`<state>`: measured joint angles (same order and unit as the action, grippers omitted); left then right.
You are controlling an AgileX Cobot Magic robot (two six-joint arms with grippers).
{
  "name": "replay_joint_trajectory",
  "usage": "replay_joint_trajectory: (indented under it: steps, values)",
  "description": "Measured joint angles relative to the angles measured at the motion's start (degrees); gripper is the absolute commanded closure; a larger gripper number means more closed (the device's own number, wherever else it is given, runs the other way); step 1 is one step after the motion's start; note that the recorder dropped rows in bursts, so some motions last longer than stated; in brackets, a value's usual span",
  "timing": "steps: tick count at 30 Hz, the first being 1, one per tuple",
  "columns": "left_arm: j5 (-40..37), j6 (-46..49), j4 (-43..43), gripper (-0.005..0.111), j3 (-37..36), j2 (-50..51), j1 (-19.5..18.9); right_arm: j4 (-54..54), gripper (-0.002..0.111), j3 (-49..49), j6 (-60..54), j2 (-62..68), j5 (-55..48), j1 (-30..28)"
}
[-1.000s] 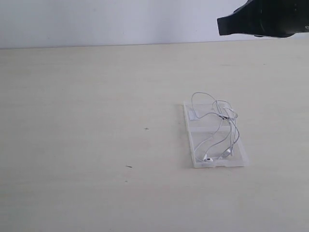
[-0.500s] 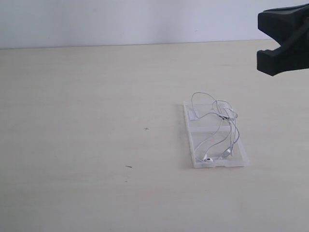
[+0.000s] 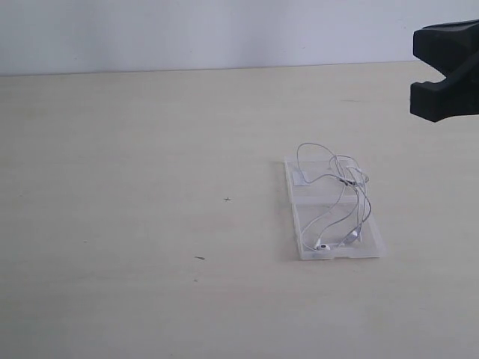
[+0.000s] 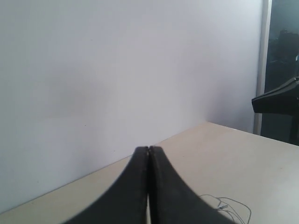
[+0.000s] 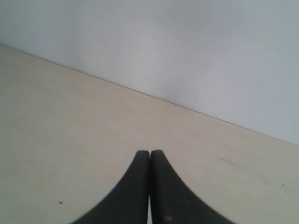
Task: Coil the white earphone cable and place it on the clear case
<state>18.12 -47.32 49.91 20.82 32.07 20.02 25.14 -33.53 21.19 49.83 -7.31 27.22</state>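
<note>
While right fingers (image 5: 139,186) hang closed, cable (image 3: 350,179) on clear case (image 3: 340,255), well apart

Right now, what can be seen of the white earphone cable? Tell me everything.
The white earphone cable is a very thin white cord, gathered in loose, uneven loops rather than a tight coil. It lies on the clear case, with some loops arching up off it. Its two small white earbuds rest side by side at the case's end nearest the exterior camera. Only the case touches it; a plug cannot be made out.
</note>
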Motion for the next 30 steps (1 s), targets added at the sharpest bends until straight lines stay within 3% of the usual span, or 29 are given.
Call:
replay_joint_trajectory:
  steps: [6, 10, 17, 20, 23, 30]
  values:
    - [-0.10, 1.49, 0.90, 0.107, 0.00, -0.65, -0.16, 0.00, 0.107, 0.00, 0.00, 0.00, 0.00, 0.00]
    - [-1.82, -6.09, 1.42, 0.107, 0.00, -5.72, -3.03, 0.00, 0.107, 0.00, 0.00, 0.00, 0.00, 0.00]
    - [-16.88, -19.59, 1.52, 0.107, -0.82, -16.78, -6.59, 0.00, 0.107, 0.00, 0.00, 0.00, -0.03, 0.00]
    - [-24.15, -21.26, 1.09, 0.107, -1.09, -19.79, -10.04, 0.00, 0.107, 0.00, 0.00, 0.00, -0.13, 0.00]
    - [-26.30, -21.82, 0.84, 0.107, -1.19, -20.72, -16.70, 0.00, 0.107, 0.00, 0.00, 0.00, -0.13, 0.00]
    - [-26.81, -20.17, 0.57, 0.107, -1.19, -20.83, -18.99, 0.00, 0.107, 0.00, 0.00, 0.00, -0.16, 0.00]
